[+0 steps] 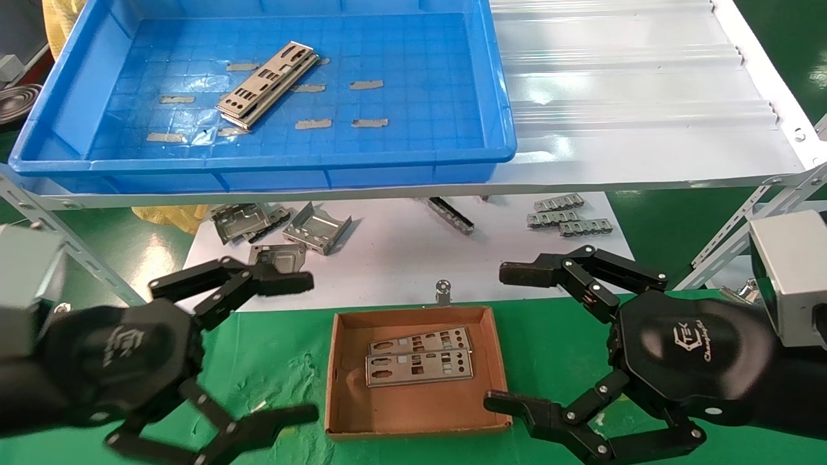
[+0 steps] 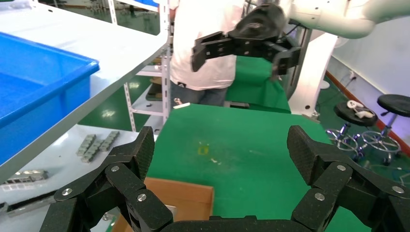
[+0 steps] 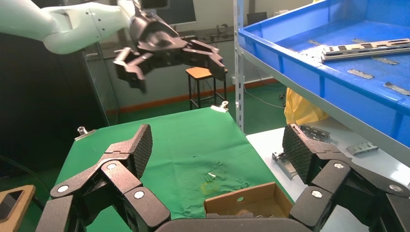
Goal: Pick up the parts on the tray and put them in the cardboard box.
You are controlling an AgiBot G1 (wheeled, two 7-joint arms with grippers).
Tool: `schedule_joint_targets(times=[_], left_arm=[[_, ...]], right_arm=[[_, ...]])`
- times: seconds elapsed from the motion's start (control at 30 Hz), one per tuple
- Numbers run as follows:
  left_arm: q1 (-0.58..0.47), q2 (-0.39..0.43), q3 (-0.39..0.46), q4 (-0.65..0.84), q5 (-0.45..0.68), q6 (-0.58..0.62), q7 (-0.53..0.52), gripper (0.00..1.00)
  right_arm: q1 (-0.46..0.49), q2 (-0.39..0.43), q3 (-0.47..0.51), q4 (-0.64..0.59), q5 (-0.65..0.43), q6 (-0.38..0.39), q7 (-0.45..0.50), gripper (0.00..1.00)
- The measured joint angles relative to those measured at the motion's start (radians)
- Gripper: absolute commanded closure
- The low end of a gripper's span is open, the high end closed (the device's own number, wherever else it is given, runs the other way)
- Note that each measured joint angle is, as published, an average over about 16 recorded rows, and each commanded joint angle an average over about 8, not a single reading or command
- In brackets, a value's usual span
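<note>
A stack of silver-grey punched plates [image 1: 268,84] lies in the blue tray [image 1: 400,169] on the white shelf; it also shows in the right wrist view [image 3: 367,49]. Two more plates [image 1: 418,358] lie in the brown cardboard box [image 1: 342,426] on the green table. My left gripper [image 1: 297,349] is open and empty, left of the box. My right gripper [image 1: 507,336] is open and empty, right of the box. Each wrist view shows the box's corner below its own jaws, left [image 2: 186,198] and right [image 3: 251,200].
Bent grey brackets [image 1: 316,227] and small notched strips [image 1: 565,216] lie on the white lower surface behind the box. A small metal clip [image 1: 443,290] stands at the table's far edge. Slotted shelf posts [image 1: 730,236] flank the arms.
</note>
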Motion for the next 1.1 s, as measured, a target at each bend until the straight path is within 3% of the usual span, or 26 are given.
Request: schedule_joint_targets(times=[0.33,1.1], left_arm=[[0.032,-0.047,-0.037,-0.086,-0.02,-0.008,-0.043,0.0],[0.024,-0.035,-0.027,-0.064,-0.015,-0.007,-0.036,0.0]], right_arm=[[0.0,0.0,0.0,0.0,0.0,0.0,0.0,0.0],[0.0,0.0,0.0,0.0,0.0,0.0,0.0,0.0]])
